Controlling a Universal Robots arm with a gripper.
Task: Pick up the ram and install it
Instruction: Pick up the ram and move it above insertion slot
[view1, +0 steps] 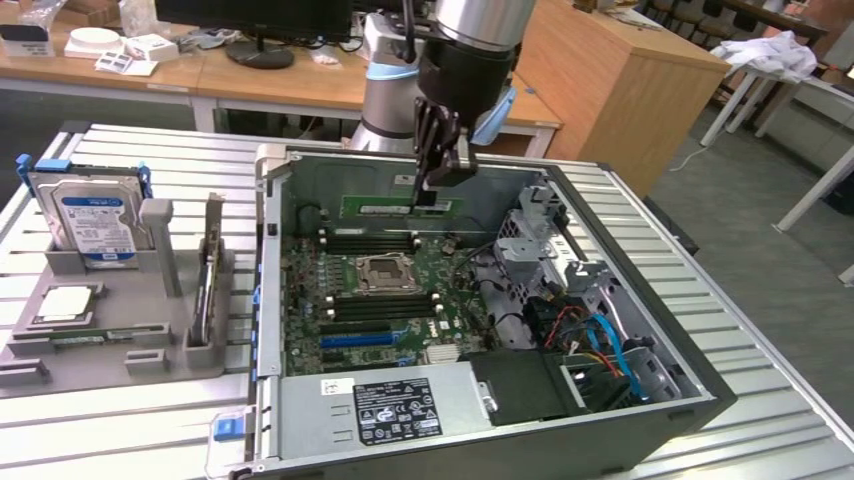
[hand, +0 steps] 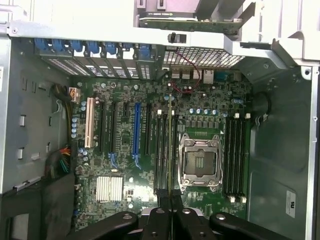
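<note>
We see the gripper (view1: 430, 193) closed on the ram (view1: 387, 207), with both fingers clamping the stick near the middle of its top edge. The ram hangs level, long side horizontal, inside the opening of the computer case (view1: 694, 400). The case lies on its side on the slatted table (view1: 120, 440).

In the exterior view the ram sits over the motherboard (view1: 400, 330). It is high above the group of memory slots (view1: 367, 240) that lies between the processor socket (view1: 387, 270) and the near wall of the case. It appears raised above the board and not seated in any slot.

In the wrist view we see the ram (hand: 171, 145) edge-on as a thin line running out from the gripper (hand: 171, 202). It lies along the bank of memory slots (hand: 161, 150) beside the processor socket (hand: 200, 162), parallel to the slots. A second bank of slots (hand: 235, 155) lies on the other side of the socket.

On the exterior view's left, a grey holder (view1: 147, 350) stands beside the case. It carries the hard drive (view1: 94, 215) upright and the processor chip (view1: 64, 303) lying flat.
</note>
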